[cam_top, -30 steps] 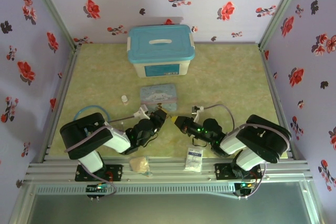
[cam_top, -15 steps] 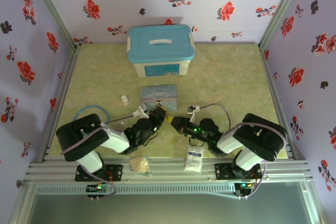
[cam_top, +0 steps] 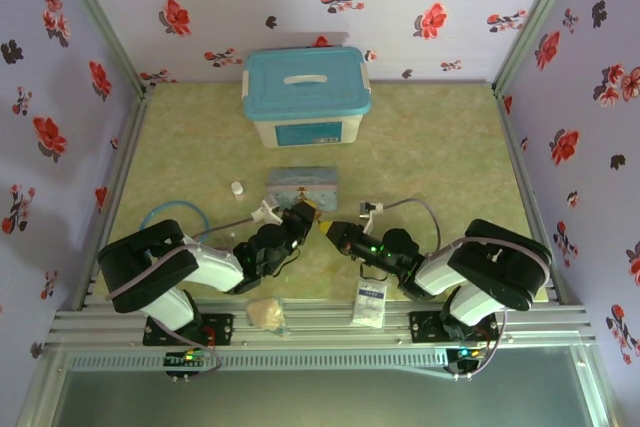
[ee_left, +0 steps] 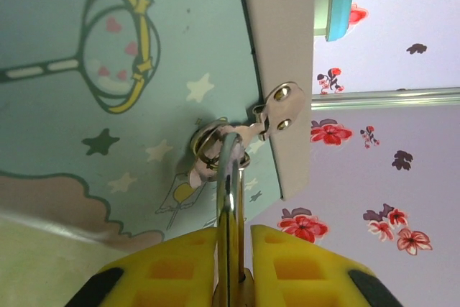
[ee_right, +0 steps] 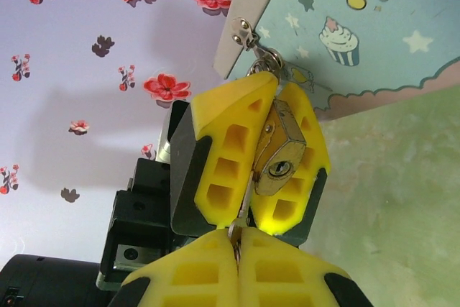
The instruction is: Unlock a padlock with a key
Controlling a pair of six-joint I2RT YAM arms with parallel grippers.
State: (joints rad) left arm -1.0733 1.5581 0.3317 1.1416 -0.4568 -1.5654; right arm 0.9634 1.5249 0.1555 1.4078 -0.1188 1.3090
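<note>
In the top view, the left end effector [cam_top: 306, 215] and the right end effector [cam_top: 330, 231] are seen tip to tip above the green tabletop [cam_top: 440, 147], just in front of a cartoon tin [cam_top: 303, 183]. A white box [cam_top: 306, 87] with a blue lid stands further back. A small white bottle [cam_top: 237, 189] is placed to the left of the tin, and a small packet [cam_top: 370, 302] lies at the near edge. What is held between the tips is too small to be made out there.

In the left wrist view, the padlock [ee_left: 230, 199] is shown mainly by its shackle, a thin, shiny metal loop. It is clamped between the two yellow fingers [ee_left: 165, 271] and threaded through a metal ring [ee_left: 208, 147] at the hasp [ee_left: 277, 104] of the tin. The tin's pale blue face, printed with stars, is seen close behind.

In the right wrist view, the padlock's body is seen as a small, squarish, brass-coloured block with bevelled edges. It is gripped tightly between the left end effector's yellow fingers, just below the tin's hasp. Its round keyhole [ee_right: 279, 170] is turned towards the camera. The right end effector's own fingers are pressed almost together on the key [ee_right: 243, 210], a thin sliver of metal seen edge-on. The key's tip is placed just beside the padlock's lower left edge, near the keyhole; whether it touches cannot be told.
</note>
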